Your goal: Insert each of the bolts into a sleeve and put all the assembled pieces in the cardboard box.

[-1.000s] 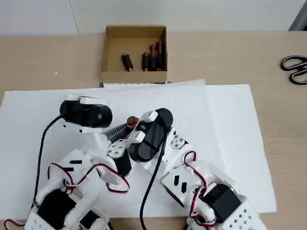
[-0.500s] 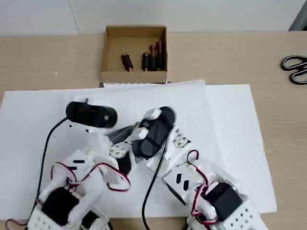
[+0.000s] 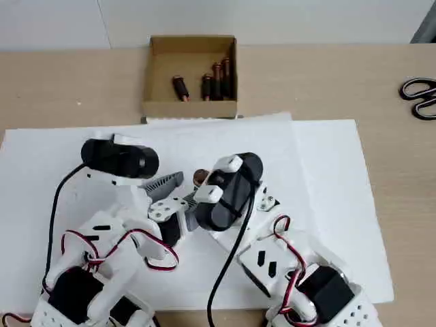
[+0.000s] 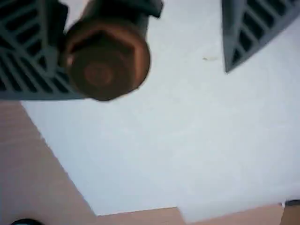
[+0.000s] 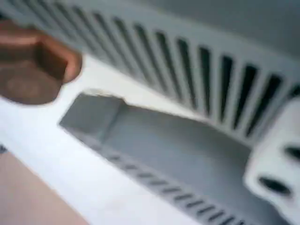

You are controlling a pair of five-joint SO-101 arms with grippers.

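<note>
Over the middle of the paper sheet [image 3: 327,177]: the bolt [image 3: 199,178] sits up off the sheet, between my two arms, with its copper hex head showing.
Bolt's long axis: in the left wrist view I look straight at the head, so I judge the shank runs away from that camera, along the left arm's reach and not across its jaws.
Dark collar behind the head: possibly a sleeve. I cannot tell for sure.
Left gripper [image 3: 176,189]: jaws spread wide. The bolt lies hard against one ribbed finger [image 4: 28,65], touching or just beside it, and a broad gap of bare paper separates it from the other.
Right gripper [image 5: 61,84]: just beside the bolt on the other side, tucked under its own camera in the high view. I cannot tell whether it is clamped or apart.
Nearer arm: both are close. I judge the bolt is more likely carried on the right side, since the left jaws are not on it.
Cardboard box [image 3: 191,107]: well apart, past the sheet's far edge, towards the table's [image 3: 327,75] far edge and ahead of both arms.
Assembled pieces [image 3: 216,80]: already lying in the box, mostly towards its right wall.
Scissors [image 3: 419,97]: at the table's right edge, out of the way.
</note>
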